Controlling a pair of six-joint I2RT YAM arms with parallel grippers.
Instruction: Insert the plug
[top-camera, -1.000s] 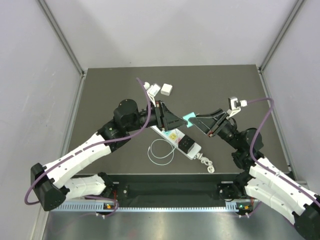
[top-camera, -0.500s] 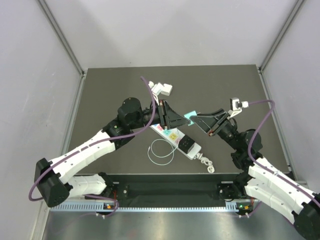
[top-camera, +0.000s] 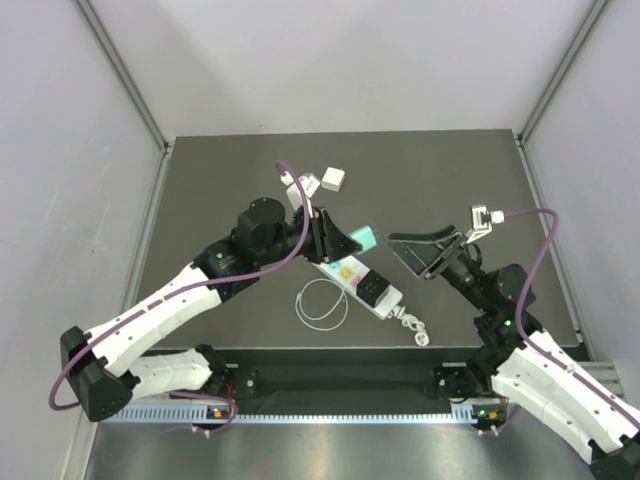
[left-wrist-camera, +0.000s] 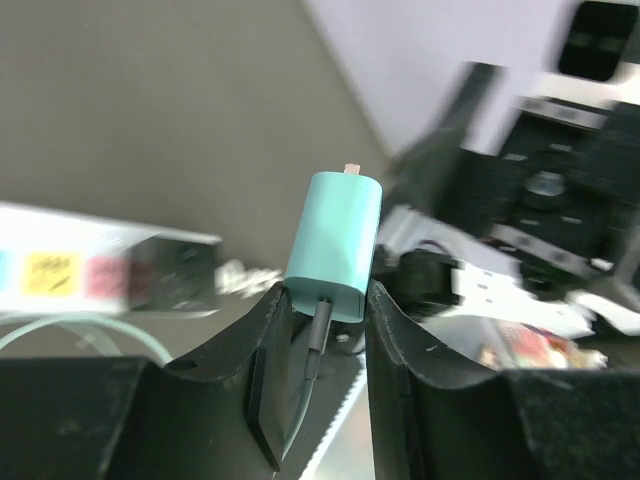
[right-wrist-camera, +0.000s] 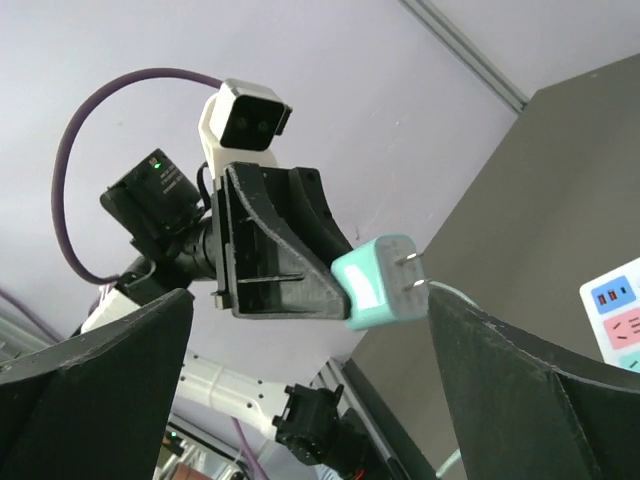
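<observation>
A teal plug (top-camera: 366, 238) with two metal prongs hangs above the table's middle, clamped by its cable end in my left gripper (top-camera: 352, 240). The left wrist view shows the plug (left-wrist-camera: 335, 245) standing upright between the black fingers (left-wrist-camera: 400, 340), my left gripper (left-wrist-camera: 325, 300) shut on it. My right gripper (top-camera: 413, 252) stands open a short way to the right, touching nothing. From the right wrist view the plug (right-wrist-camera: 385, 283) points its prongs toward my open right gripper (right-wrist-camera: 310, 298). The white power strip (top-camera: 360, 280) lies flat just below the plug.
The plug's thin pale cable (top-camera: 322, 303) lies in a loop beside the strip. Two small white adapters (top-camera: 320, 181) sit at the back of the dark mat. A coiled white cord (top-camera: 412, 327) rests near the strip's near end.
My right gripper has opened, let go of the plug and drawn back to the right. The left gripper has closed on the plug and now carries it alone, slightly further left.
</observation>
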